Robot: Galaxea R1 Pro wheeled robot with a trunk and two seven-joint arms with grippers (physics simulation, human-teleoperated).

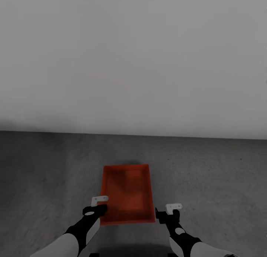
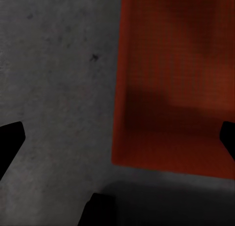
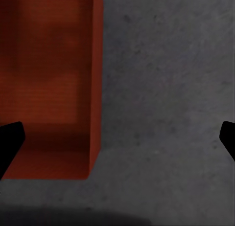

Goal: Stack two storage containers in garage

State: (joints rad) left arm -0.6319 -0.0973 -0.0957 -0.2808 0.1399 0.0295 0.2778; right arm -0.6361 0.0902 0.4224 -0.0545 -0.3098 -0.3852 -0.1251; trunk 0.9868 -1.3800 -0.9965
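Note:
One orange-red storage container (image 1: pixel 128 194) lies on the dark grey concrete floor (image 1: pixel 211 175) of the garage, straight ahead of me and a little short of the pale wall. Its open top faces up and darker patches show inside. My left gripper (image 1: pixel 98 207) hangs open above its near left corner, and the left wrist view shows the bin wall (image 2: pixel 176 89) below the left gripper (image 2: pixel 117 143). My right gripper (image 1: pixel 167 212) hangs open over bare floor just right of the near right corner. In the right wrist view the container (image 3: pixel 49 79) lies beside the right gripper (image 3: pixel 117 140).
A plain pale grey wall (image 1: pixel 133 64) rises behind the container and spans the whole width of the head view. Rough concrete stretches to both sides of the bin.

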